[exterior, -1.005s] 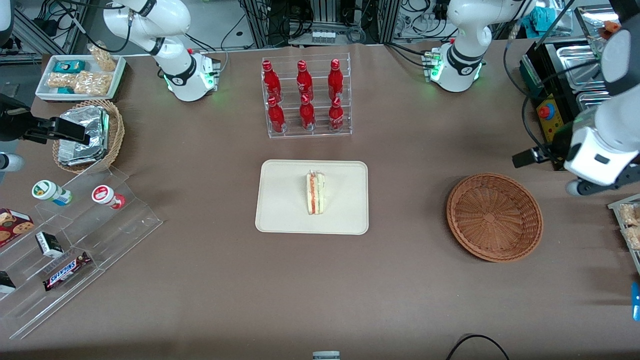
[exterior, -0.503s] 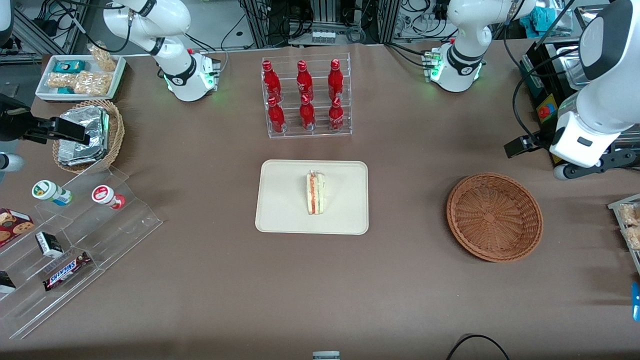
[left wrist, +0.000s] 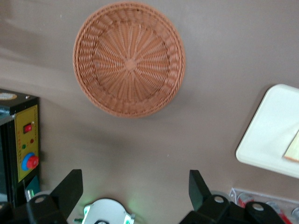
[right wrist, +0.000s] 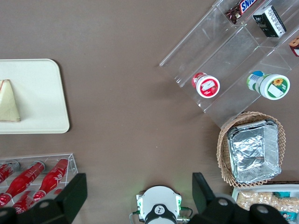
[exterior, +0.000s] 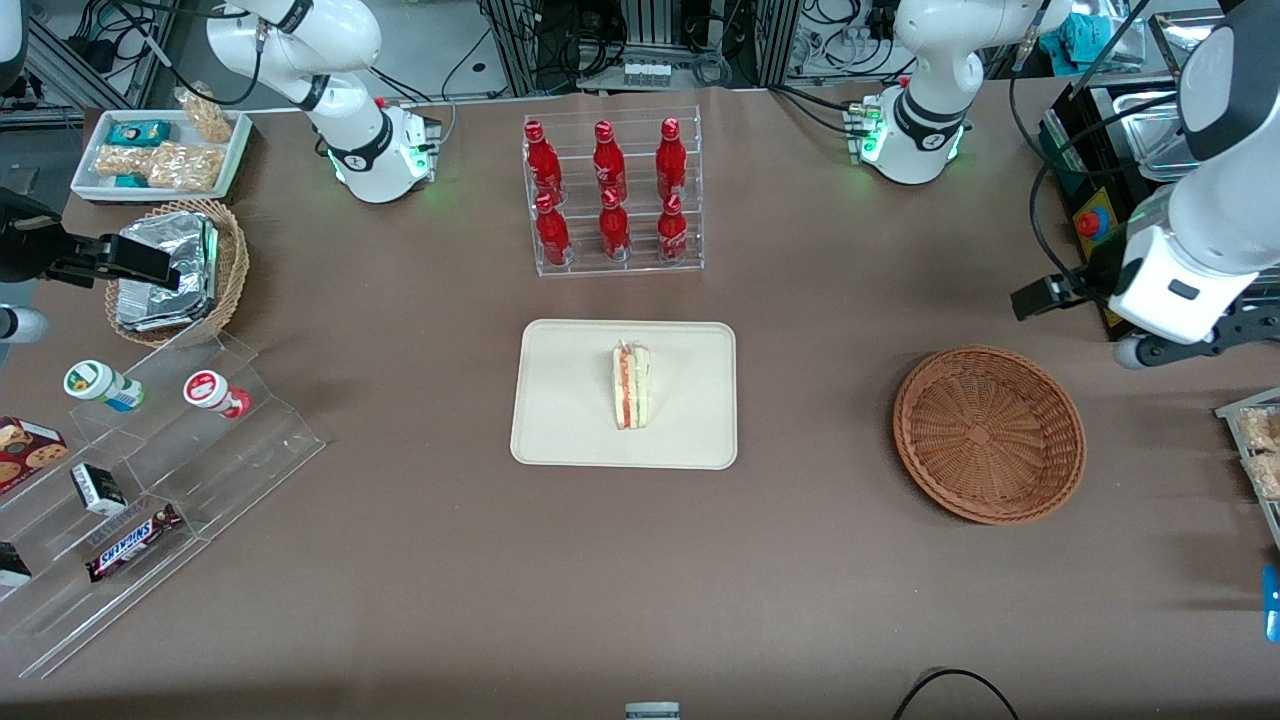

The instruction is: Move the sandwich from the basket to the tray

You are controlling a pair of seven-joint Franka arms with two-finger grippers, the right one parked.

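Observation:
The sandwich [exterior: 631, 386], a pale wedge with red and green filling, lies on the cream tray [exterior: 570, 400] at the table's middle. The round reddish-brown basket [exterior: 988, 433] sits toward the working arm's end and holds nothing. My gripper [exterior: 1200, 345] hangs high above the table's edge there, a little farther from the front camera than the basket. In the left wrist view the gripper [left wrist: 135, 186] is open with bare table and a white arm base between its fingers. That view also shows the basket [left wrist: 129, 58], a corner of the tray [left wrist: 271, 135] and a sliver of the sandwich [left wrist: 293, 148].
A clear rack of red bottles [exterior: 612, 195] stands farther from the front camera than the tray. A black control box with a red button [exterior: 1095, 225] sits beside my gripper. A tan basket of foil packets [exterior: 180, 270] and an acrylic snack stand [exterior: 150, 470] lie toward the parked arm's end.
My gripper and wrist have moved only slightly. The sandwich, tray and basket have not moved.

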